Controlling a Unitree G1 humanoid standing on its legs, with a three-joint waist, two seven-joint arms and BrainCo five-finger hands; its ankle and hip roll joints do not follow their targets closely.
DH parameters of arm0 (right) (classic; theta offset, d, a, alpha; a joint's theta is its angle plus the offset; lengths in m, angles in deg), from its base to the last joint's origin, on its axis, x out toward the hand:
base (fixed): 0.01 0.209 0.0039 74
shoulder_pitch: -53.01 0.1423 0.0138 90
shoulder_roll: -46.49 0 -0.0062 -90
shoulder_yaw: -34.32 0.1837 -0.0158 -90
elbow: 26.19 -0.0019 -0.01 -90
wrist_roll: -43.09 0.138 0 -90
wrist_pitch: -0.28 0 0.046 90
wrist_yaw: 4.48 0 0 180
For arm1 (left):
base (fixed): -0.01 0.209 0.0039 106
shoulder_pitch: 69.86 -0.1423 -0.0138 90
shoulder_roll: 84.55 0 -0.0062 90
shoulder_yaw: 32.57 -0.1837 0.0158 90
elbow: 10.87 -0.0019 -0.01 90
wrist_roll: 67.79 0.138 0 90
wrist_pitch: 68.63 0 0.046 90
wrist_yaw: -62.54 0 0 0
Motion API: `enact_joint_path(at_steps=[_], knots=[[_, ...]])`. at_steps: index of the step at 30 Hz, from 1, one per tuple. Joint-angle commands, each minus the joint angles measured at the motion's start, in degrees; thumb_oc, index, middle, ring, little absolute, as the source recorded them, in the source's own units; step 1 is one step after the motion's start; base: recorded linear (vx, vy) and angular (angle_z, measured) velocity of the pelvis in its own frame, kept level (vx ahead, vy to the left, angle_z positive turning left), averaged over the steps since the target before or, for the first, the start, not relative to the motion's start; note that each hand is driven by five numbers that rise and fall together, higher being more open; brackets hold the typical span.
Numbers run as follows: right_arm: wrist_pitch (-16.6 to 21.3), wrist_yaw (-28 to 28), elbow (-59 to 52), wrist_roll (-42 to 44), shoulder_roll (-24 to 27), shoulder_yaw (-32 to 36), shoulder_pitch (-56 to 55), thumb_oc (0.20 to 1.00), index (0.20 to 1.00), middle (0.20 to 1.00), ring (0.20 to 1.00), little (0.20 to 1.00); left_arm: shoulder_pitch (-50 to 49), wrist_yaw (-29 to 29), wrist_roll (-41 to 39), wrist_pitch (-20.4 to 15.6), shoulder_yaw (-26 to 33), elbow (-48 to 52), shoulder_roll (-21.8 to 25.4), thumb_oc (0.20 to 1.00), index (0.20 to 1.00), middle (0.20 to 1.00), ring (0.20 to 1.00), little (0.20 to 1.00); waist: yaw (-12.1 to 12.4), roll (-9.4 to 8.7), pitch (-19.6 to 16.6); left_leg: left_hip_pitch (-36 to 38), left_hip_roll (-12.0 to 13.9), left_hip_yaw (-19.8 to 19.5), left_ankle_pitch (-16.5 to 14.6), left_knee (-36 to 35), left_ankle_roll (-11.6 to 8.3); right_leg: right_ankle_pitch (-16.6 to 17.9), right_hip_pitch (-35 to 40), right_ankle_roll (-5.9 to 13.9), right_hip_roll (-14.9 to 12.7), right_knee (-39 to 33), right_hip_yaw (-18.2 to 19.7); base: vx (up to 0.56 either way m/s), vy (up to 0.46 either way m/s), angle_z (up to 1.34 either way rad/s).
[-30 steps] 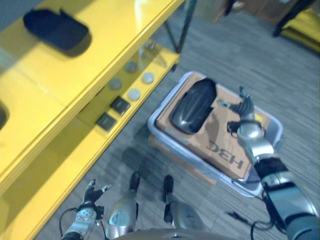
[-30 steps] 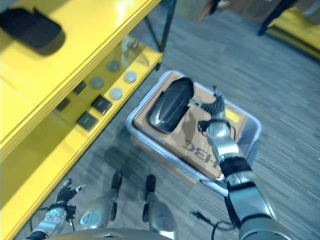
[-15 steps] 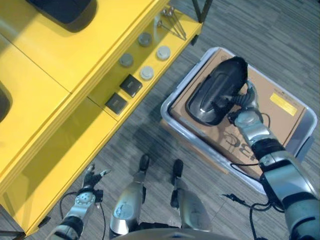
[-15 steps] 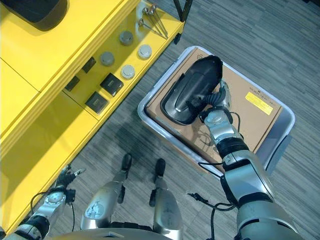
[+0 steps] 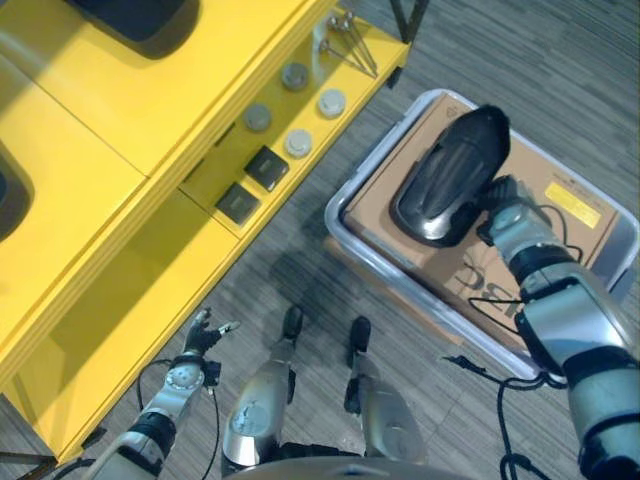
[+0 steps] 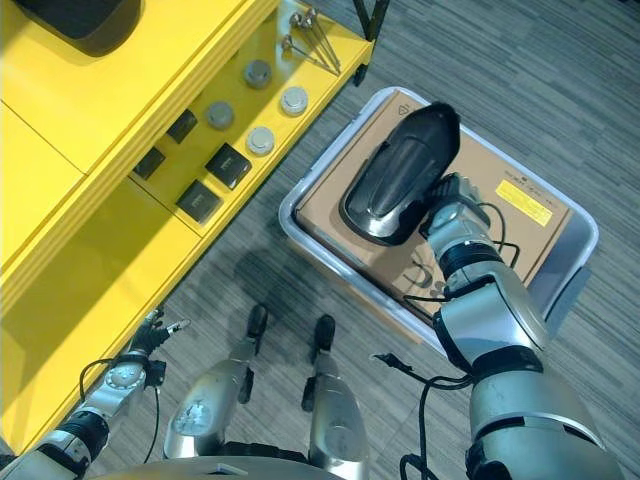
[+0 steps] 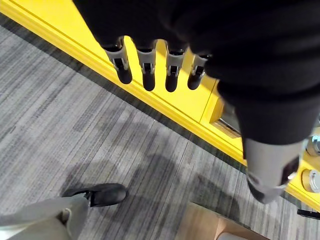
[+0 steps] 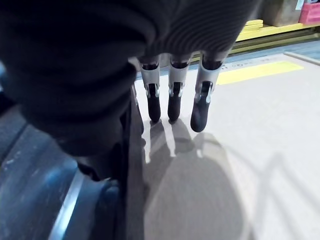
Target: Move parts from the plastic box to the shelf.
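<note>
A grey plastic box (image 5: 338,222) stands on the floor with a cardboard box (image 5: 560,230) inside it. On the cardboard lies a glossy black shell part (image 5: 450,180), tilted up at its far end. My right hand (image 5: 503,197) is against the part's right edge. In the right wrist view its fingers (image 8: 174,95) are straight, tips on the cardboard (image 8: 260,125), with the black part (image 8: 45,200) beside the thumb side. My left hand (image 5: 192,352) hangs low near the yellow shelf (image 5: 120,150), its fingers (image 7: 145,67) straight and holding nothing.
The lower shelf level carries round grey parts (image 5: 298,143), black square parts (image 5: 265,168) and metal rods (image 5: 345,40). Another black shell part (image 5: 140,15) lies on the upper level, and a dark one (image 5: 8,190) shows at the left edge. Grey carpet lies between shelf and box.
The view has swung down and nearer to the box. My right hand went from above the cardboard to the black part's right edge. The left hand stayed low.
</note>
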Motion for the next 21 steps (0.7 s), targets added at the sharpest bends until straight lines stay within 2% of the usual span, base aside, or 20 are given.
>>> enact_joint_path(at_steps=[1, 3, 6, 11, 12, 14, 15, 18, 20, 21], knots=[[-1.65, -4.96, 4.01, 4.03, -0.71, -3.1, -5.42, 0.2, 0.2, 0.2, 0.2, 0.2, 0.01, -0.13, 0.21, -1.44, -1.05, 0.43, 1.51, 1.0, 1.0, 1.0, 1.0, 1.0, 0.63, 1.4, -1.69, 0.02, -0.97, 2.86, -5.63, 0.54, 0.8, -4.31, 0.02, 1.97, -3.33, 0.1, -2.24, 0.02, 0.034, 0.1], [-0.81, -2.54, 3.32, 7.11, 0.38, -1.24, -6.99, 0.2, 0.2, 0.2, 0.2, 0.2, -0.72, -0.39, 0.09, -2.72, -0.39, 1.54, 1.92, 1.0, 1.0, 1.0, 1.0, 1.0, 0.27, 1.22, -1.99, 0.66, -0.97, 3.18, -5.88, 0.53, 0.81, -4.32, 0.4, 2.01, -3.36, 0.15, -2.12, 0.01, 0.02, 0.14], [2.78, -0.35, 1.52, 8.12, 1.48, 3.0, -11.82, 0.2, 0.2, 0.2, 0.2, 0.2, -1.57, -0.42, 2.3, -4.51, 0.03, 4.71, 3.35, 1.0, 1.0, 1.0, 1.0, 1.0, -0.49, 0.32, -2.91, 1.81, -0.75, 3.89, -6.63, 0.66, 0.82, -4.29, 1.1, 2.28, -3.33, 0.03, -1.68, 0.0, -0.008, 0.04], [9.71, 2.93, -1.36, 12.65, 0.46, 6.62, -20.47, 0.2, 0.2, 0.2, 0.2, 0.2, -1.65, -1.39, 3.17, -4.33, -0.24, 10.15, 3.93, 1.0, 1.0, 1.0, 1.0, 1.0, -1.85, -1.81, -5.59, 4.53, -0.57, 5.49, -8.79, 2.47, 1.32, -3.91, 3.19, 2.55, -3.23, -0.11, -0.17, 0.03, -0.013, -0.09], [11.46, 3.13, -2.54, 12.13, 0.01, 7.37, -22.84, 0.2, 0.2, 0.2, 0.2, 0.2, -1.46, -1.95, 3.5, -3.94, -0.36, 11.48, 3.92, 1.0, 1.0, 1.0, 1.0, 1.0, -2.29, -2.36, -6.57, 5.41, -0.54, 6.04, -9.43, 3.03, 1.49, -3.75, 3.94, 2.71, -3.28, -0.11, 0.16, 0.09, -0.016, -0.26], [15.36, 4.21, -4.22, 10.1, -0.06, 8.53, -26.46, 0.2, 0.2, 0.2, 0.2, 0.2, -1.69, -1.1, 5.81, -0.44, -1.06, 13.61, 4.11, 1.0, 1.0, 1.0, 1.0, 1.0, -3.0, -2.93, -7.86, 6.73, -0.28, 6.59, -10.1, 3.76, 1.75, -3.67, 5.26, 2.77, -3.24, 0.0, 0.55, 0.12, -0.041, -0.31], [18.06, 6.42, -7.37, 9.24, 0.05, 8.36, -28.86, 0.2, 0.2, 0.2, 0.2, 0.2, -1.51, -2.2, 3.38, 0.75, -1.1, 14.01, 4.09, 1.0, 1.0, 1.0, 1.0, 1.0, -4.01, -3.75, -9.6, 8.12, -0.17, 7.42, -10.54, 3.97, 1.93, -3.42, 6.48, 3.06, -3.04, -0.11, 1.31, 0.1, -0.042, -0.32], [18.86, 8.2, -11.03, 8.12, 0.75, 9.01, -30.83, 0.2, 0.2, 0.2, 0.2, 0.2, -1.82, -2.48, 2.27, 0.76, -0.87, 15.23, 4.16, 1.0, 1.0, 1.0, 1.0, 1.0, -4.62, -4.07, -10.65, 9.11, -0.04, 7.8, -10.7, 3.83, 2.01, -3.4, 7.15, 3.21, -2.99, -0.11, 1.71, 0.06, -0.03, -0.28], [19.94, 9.97, -23.98, 6.97, 2.98, 11.39, -37.09, 0.2, 0.2, 0.2, 0.2, 0.2, -1.87, -4.79, -0.18, 2.35, -0.22, 21.82, 5.23, 1.0, 1.0, 1.0, 1.0, 1.0, -6.67, -4.63, -13.72, 11.48, 0.04, 8.85, -11.18, 3.41, 2.24, -3.25, 8.45, 3.5, -2.59, -0.11, 3.07, 0.06, -0.007, -0.4], [19.94, 10.13, -24.56, 6.95, 3.1, 11.62, -37.44, 0.2, 0.2, 0.2, 0.2, 0.2, -1.88, -4.95, -0.34, 2.41, -0.22, 22.18, 5.27, 1.0, 1.0, 1.0, 1.0, 1.0, -6.71, -4.63, -13.83, 11.61, 0.04, 8.9, -11.21, 3.38, 2.26, -3.26, 8.54, 3.51, -2.56, -0.11, 3.12, 0.03, 0.024, -0.31]])
